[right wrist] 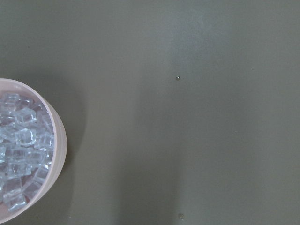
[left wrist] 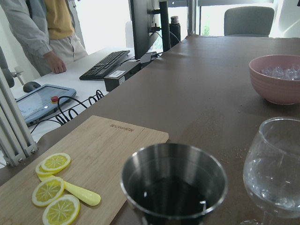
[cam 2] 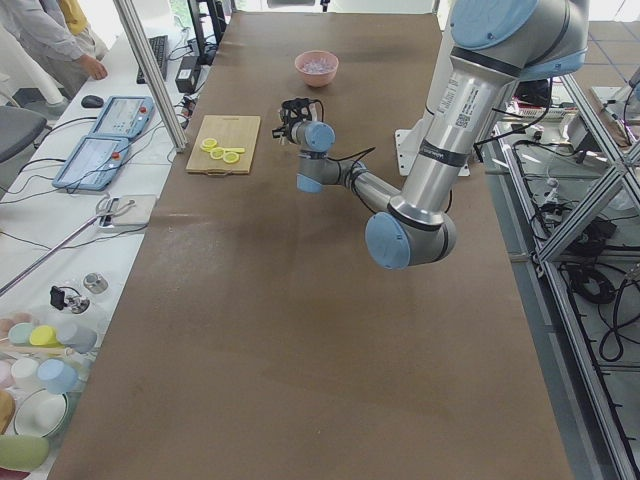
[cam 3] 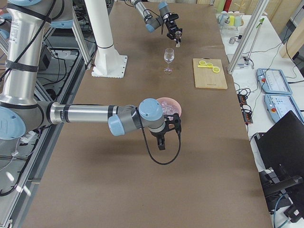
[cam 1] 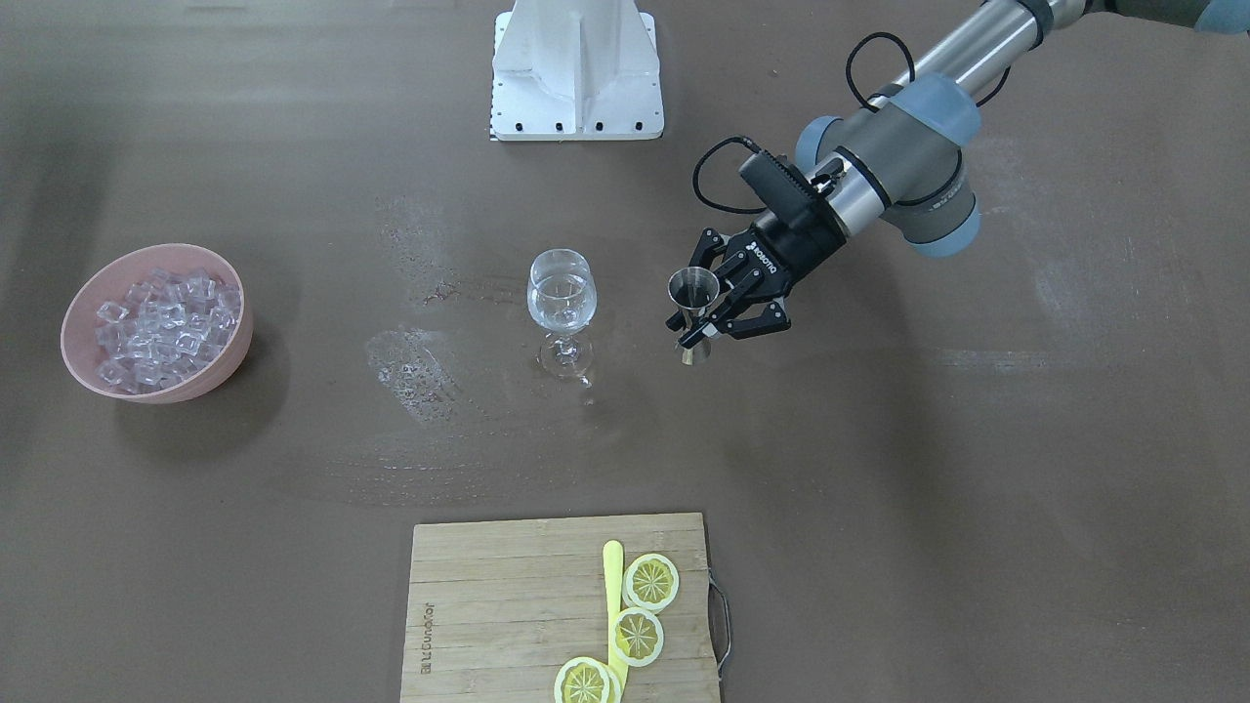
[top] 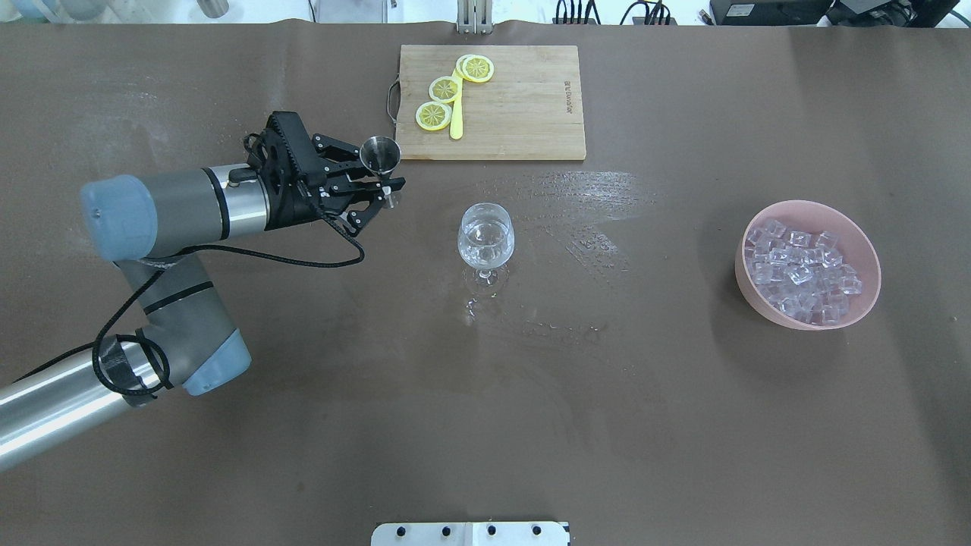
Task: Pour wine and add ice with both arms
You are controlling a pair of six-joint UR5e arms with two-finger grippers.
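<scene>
My left gripper [cam 1: 708, 317] [top: 383, 186] is shut on a small steel jigger [cam 1: 693, 290] [top: 380, 154], held upright well above the table. In the left wrist view the jigger [left wrist: 173, 183] looks dark inside. Beside it stands a wine glass [cam 1: 562, 293] [top: 485, 239] [left wrist: 276, 164] with a little clear wine [cam 1: 561, 305] in its bowl. The ice [cam 1: 161, 327] [top: 800, 269] [right wrist: 18, 150] fills a pink bowl [top: 804, 203] [cam 1: 156, 252]. My right gripper [cam 3: 161, 142] hangs open beside that bowl.
A wooden cutting board [cam 1: 508, 605] [top: 523, 106] holds lemon slices [top: 444, 89] and a yellow utensil [top: 456, 121]. The white pedestal [cam 1: 576, 68] stands at the robot's edge. Wet patches [cam 1: 420, 361] mark the brown table by the glass. A person [left wrist: 42, 28] stands at the side desk.
</scene>
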